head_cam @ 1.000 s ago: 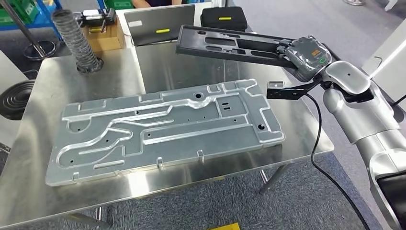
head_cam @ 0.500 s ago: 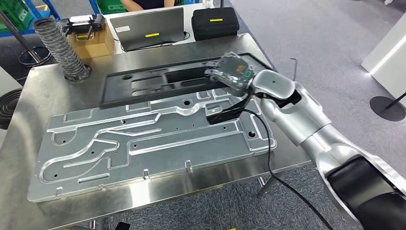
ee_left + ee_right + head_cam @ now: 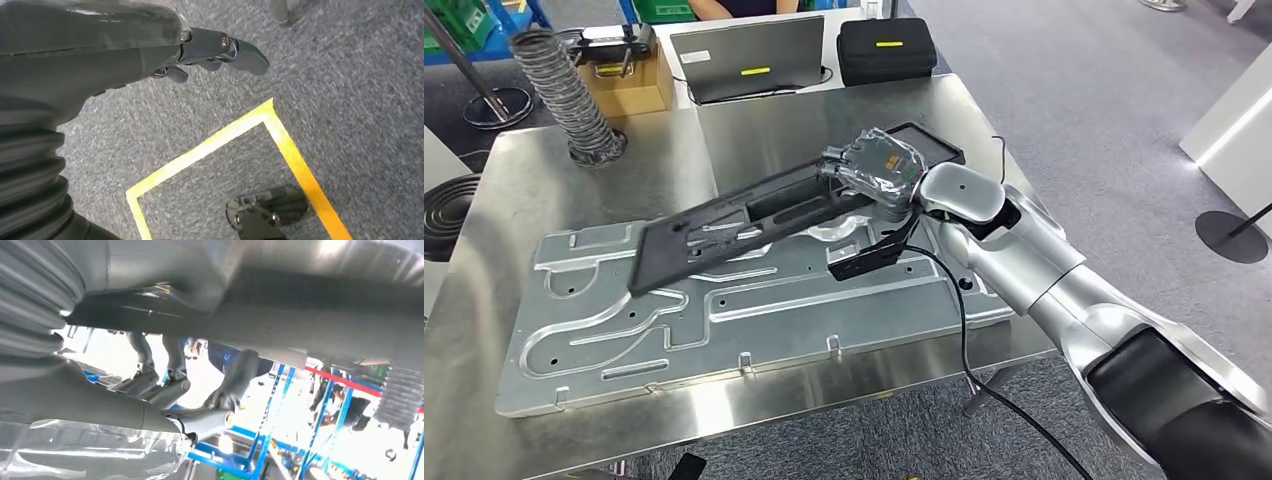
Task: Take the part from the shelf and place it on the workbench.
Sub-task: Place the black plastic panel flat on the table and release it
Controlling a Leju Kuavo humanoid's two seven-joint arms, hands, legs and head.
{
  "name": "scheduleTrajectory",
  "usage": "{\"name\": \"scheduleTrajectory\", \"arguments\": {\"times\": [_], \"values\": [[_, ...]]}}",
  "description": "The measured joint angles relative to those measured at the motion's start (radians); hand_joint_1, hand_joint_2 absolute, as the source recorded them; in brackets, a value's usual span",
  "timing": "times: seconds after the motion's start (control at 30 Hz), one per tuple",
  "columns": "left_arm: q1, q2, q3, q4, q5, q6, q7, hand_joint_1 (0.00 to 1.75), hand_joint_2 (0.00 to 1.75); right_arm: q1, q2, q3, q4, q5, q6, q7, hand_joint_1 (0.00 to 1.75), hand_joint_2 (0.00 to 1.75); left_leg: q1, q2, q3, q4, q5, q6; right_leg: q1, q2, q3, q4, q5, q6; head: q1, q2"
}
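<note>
From the head view I see the steel workbench [image 3: 754,135] filling most of the frame, its near edge cut off at the lower left. On it lies the large grey machined plate [image 3: 724,320], partly covered by the part [image 3: 754,215], a long black moulded panel running from centre-left up to the upper middle. Its far end is tucked under the right hand [image 3: 874,165], which grips it from above; the fingers wrap over the edge, but the hand's own back hides how tightly they press. The low end looks to touch the plate, though I cannot tell for sure. In the right wrist view the picture is blurred and overexposed; dark fingers [image 3: 170,385] curl below the panel's underside.

Against half a second ago, the part has swung from lying across the bench's far side to slanting down over the plate.

The left hand [image 3: 200,50] hangs over grey carpet with yellow tape [image 3: 235,130], fingers loosely extended, holding nothing.
</note>
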Motion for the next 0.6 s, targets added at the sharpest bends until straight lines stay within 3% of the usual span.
{"name": "scheduleTrajectory", "arguments": {"times": [0.03,0.17,0.23,0.3,0.33,0.37,0.4,0.5,0.53,0.6], "values": [[0.0,-0.001,-0.003,0.0,-0.001,0.002,0.004,0.0,0.0,0.001,-0.002,0.001,0.0,-0.006,-0.001,0.003,0.0,0.0,-0.001,0.0,-0.001,0.002,-0.002,-0.004,0.003,0.0,0.015,-0.031,0.007,-0.004,0.0,0.0],[-0.001,0.0,-0.012,0.0,0.003,-0.009,0.012,0.0,0.0,0.008,-0.02,0.004,0.0,-0.04,0.011,0.008,0.0,0.0,-0.001,0.0,-0.005,0.014,-0.014,-0.024,0.0,-0.001,0.022,-0.05,0.011,-0.023,0.0,0.0],[-0.001,0.0,-0.013,0.0,0.005,-0.011,0.014,0.0,0.0,0.008,-0.026,0.004,0.0,-0.055,0.021,0.008,0.0,0.0,0.002,0.001,-0.039,0.096,-0.065,-0.034,-0.005,-0.002,0.027,-0.056,0.014,-0.03,0.0,0.0],[-0.002,0.0,-0.014,0.0,0.006,-0.014,0.015,0.0,0.0,0.012,-0.033,0.004,0.0,-0.061,0.029,0.008,0.0,0.0,0.006,0.001,-0.099,0.232,-0.127,-0.042,-0.005,-0.002,0.027,-0.055,0.014,-0.033,0.0,0.0],[-0.002,0.0,-0.014,0.0,0.006,-0.015,0.015,0.0,0.0,0.015,-0.037,0.004,0.0,-0.062,0.032,0.008,0.0,0.0,0.008,0.001,-0.121,0.279,-0.14,-0.046,-0.005,-0.002,0.026,-0.055,0.014,-0.033,0.0,0.0],[-0.002,0.0,-0.014,0.0,0.006,-0.015,0.015,0.0,0.0,0.017,-0.041,0.004,0.001,-0.064,0.034,0.007,0.0,0.0,0.011,0.001,-0.125,0.288,-0.133,-0.048,-0.006,-0.002,0.026,-0.054,0.014,-0.032,0.0,0.0],[-0.003,0.001,-0.014,0.0,0.006,-0.015,0.015,0.0,0.0,0.018,-0.044,0.004,0.001,-0.065,0.035,0.007,0.0,0.0,0.013,0.002,-0.109,0.256,-0.109,-0.05,-0.007,-0.001,0.027,-0.052,0.013,-0.03,0.0,0.0],[-0.006,0.001,-0.015,0.0,0.007,-0.016,0.014,0.0,0.0,0.016,-0.05,0.004,0.001,-0.067,0.036,0.007,0.0,0.0,0.019,0.001,-0.012,0.064,-0.028,-0.047,-0.007,0.002,0.024,-0.042,0.007,-0.016,0.0,0.0],[-0.007,0.001,-0.015,0.0,0.007,-0.016,0.012,0.0,0.0,0.015,-0.052,0.004,0.001,-0.067,0.037,0.007,0.0,0.0,0.018,0.001,0.004,0.03,-0.021,-0.042,-0.005,0.003,0.022,-0.039,0.007,-0.01,0.0,0.0],[-0.009,0.001,-0.016,0.0,0.006,-0.017,0.01,0.0,0.0,0.014,-0.058,0.004,0.003,-0.07,0.04,0.007,0.0,0.0,0.014,-0.001,0.007,0.017,-0.022,-0.027,-0.004,0.003,0.019,-0.039,0.009,0.003,0.0,0.0]]}}
